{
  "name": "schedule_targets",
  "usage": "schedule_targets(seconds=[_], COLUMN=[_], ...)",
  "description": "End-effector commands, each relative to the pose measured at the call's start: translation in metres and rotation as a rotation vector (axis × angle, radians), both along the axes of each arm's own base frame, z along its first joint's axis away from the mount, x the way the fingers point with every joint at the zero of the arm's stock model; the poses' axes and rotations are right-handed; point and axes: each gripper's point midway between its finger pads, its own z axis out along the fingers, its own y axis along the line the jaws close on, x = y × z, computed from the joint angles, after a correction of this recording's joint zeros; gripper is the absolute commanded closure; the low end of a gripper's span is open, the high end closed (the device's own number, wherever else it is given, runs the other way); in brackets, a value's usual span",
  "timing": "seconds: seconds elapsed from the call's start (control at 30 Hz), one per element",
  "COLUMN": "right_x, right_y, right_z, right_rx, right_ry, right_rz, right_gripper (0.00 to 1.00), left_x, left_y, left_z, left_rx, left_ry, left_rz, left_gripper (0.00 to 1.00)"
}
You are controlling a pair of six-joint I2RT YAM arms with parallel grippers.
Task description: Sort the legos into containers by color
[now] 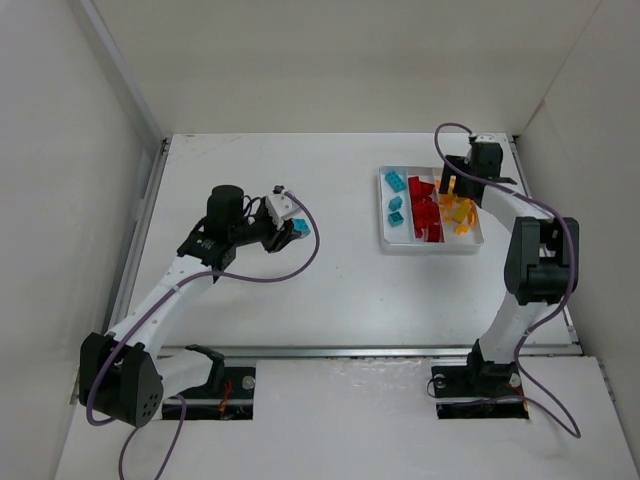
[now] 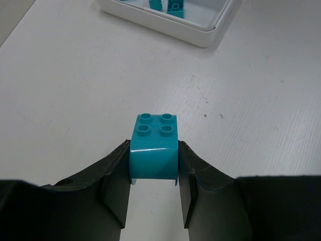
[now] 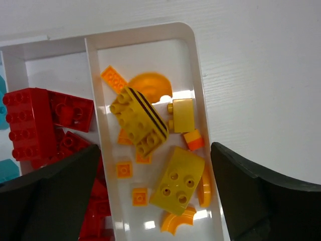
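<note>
Between the clenched jaws of the left tool (image 2: 153, 168), left of the tray (image 1: 430, 249), a teal brick (image 2: 153, 133), judged light, rigid, slick, pinched across flat sides; right tool (image 3: 155, 175) spread, empty, above yellow pieces (image 3: 179, 181).

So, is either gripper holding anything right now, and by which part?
The left gripper pinches a small teal-blue plastic brick by its two opposite side faces. The right gripper stands open, holding nothing.

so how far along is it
Done: the tray holds teal pieces, red pieces and yellow pieces, one compartment each; right gripper open above the yellow. In hand: left gripper holds a teal brick, off the tray. Left: only that brick, apparently.
</note>
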Motion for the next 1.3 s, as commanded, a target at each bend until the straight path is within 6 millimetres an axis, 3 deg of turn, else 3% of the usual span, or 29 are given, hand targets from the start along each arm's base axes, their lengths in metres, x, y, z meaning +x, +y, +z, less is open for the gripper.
schedule_targets(seconds=[0.0, 0.07, 0.13, 0.2, 0.23, 0.3, 0.33, 0.37, 0.43, 0.47, 0.57, 0.6, 0.7, 0.97, 1.07, 1.1, 1.27], right_x=[0.016, 0.009, 0.007, -0.008, -0.016, -0.048, -0.080, -0.094, -0.131, -0.155, -0.179, -0.195, -0.211, -0.226, -0.224, -0.223, -0.221], right_y=[0.009, 0.012, 0.043, 0.068, 0.108, 0.148, 0.195, 0.219, 0.253, 0.285, 0.324, 0.344, 0.372, 0.409, 0.412, 0.413, 0.414], right_z=[0.047, 0.058, 0.073, 0.096, 0.109, 0.127, 0.136, 0.138, 0.144, 0.146, 0.152, 0.152, 0.154, 0.152, 0.147, 0.152, 0.144], right_rx=[-0.022, -0.054, -0.065, -0.155, -0.160, -0.265, -0.279, -0.229, -0.253, -0.201, -0.166, -0.139, -0.084, 0.009, 0.020, 0.016, 0.036], right_ry=[-0.123, -0.136, -0.181, -0.248, -0.312, -0.409, -0.504, -0.533, -0.630, -0.661, -0.677, -0.680, -0.693, -0.704, -0.692, -0.704, -0.646], right_rz=[0.075, 0.140, 0.278, 0.435, 0.592, 0.872, 1.132, 1.228, 1.428, 1.542, 1.656, 1.719, 1.815, 1.946, 1.954, 1.953, 1.958], right_gripper=[0.00, 0.00, 0.00, 0.00, 0.00, 0.00, 0.00, 0.00, 0.00, 0.00, 0.00, 0.00, 0.00, 0.05, 0.25, 0.38, 0.77], left_x=[0.001, 0.001, 0.001, -0.001, -0.002, -0.004, -0.008, -0.007, -0.014, -0.017, -0.020, -0.020, -0.024, -0.034, -0.038, -0.038, -0.038], left_y=[-0.003, -0.003, -0.005, -0.008, -0.009, -0.014, -0.017, -0.018, -0.023, -0.025, -0.029, -0.029, -0.031, -0.035, -0.038, -0.038, -0.038], left_z=[0.010, 0.010, 0.013, 0.018, 0.019, 0.022, 0.025, 0.029, 0.032, 0.033, 0.041, 0.045, 0.044, 0.049, 0.050, 0.050, 0.050], left_rx=[-0.027, -0.027, -0.036, -0.049, -0.047, -0.057, -0.066, -0.069, -0.082, -0.087, -0.105, -0.107, -0.108, -0.119, -0.124, -0.124, -0.124], left_ry=[-0.035, -0.035, -0.043, -0.049, -0.058, -0.063, -0.082, -0.091, -0.105, -0.110, -0.133, -0.142, -0.141, -0.152, -0.150, -0.150, -0.150], left_rz=[-0.005, -0.005, -0.016, -0.036, -0.049, -0.090, -0.129, -0.130, -0.191, -0.212, -0.254, -0.254, -0.279, -0.336, -0.354, -0.354, -0.354], left_gripper=[1.00, 1.00, 1.00, 1.00, 1.00, 1.00, 1.00, 1.00, 1.00, 1.00, 1.00, 1.00, 1.00, 1.00, 1.00, 1.00, 1.00])
